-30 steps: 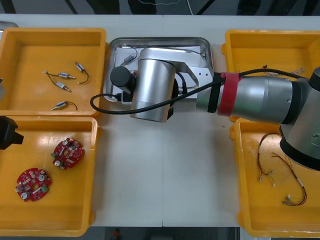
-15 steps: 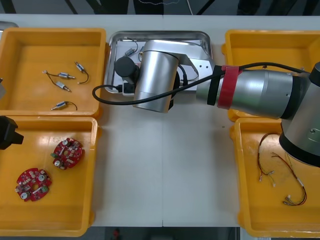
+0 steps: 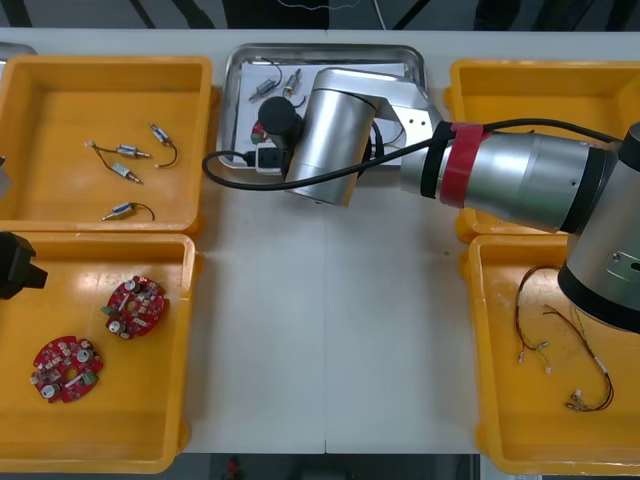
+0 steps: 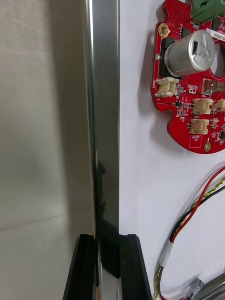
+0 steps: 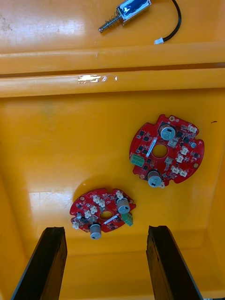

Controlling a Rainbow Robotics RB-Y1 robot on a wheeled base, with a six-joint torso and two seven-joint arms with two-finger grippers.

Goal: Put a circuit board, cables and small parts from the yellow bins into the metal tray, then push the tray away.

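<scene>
The metal tray [image 3: 330,49] lies near the table's far edge between the upper bins, with small metal parts [image 3: 276,85] inside. In the right wrist view my right gripper [image 4: 108,272] is shut on the tray's rim [image 4: 104,117], one finger on each side of the wall. A round red circuit board [image 4: 190,84] and a red and yellow cable [image 4: 197,206] lie on the tray's white inside. From the front, the right arm's silver wrist [image 3: 335,135] covers the tray's near edge. My left gripper [image 5: 107,262] hangs open above two circuit boards [image 5: 166,151] in the near left bin [image 5: 56,140].
The far left bin [image 3: 40,110] holds several small metal parts [image 3: 125,160]. The near left bin shows two red boards [image 3: 135,307]. Red and yellow cables [image 3: 560,350] lie in the near right bin [image 3: 485,400]. Another yellow bin [image 3: 540,85] stands right of the tray. The left gripper's body [image 3: 18,265] sits at the left edge.
The right arm has moved toward the table's far edge with the tray in its grip, so the tray now lies farther from me. The left arm has stayed still.
</scene>
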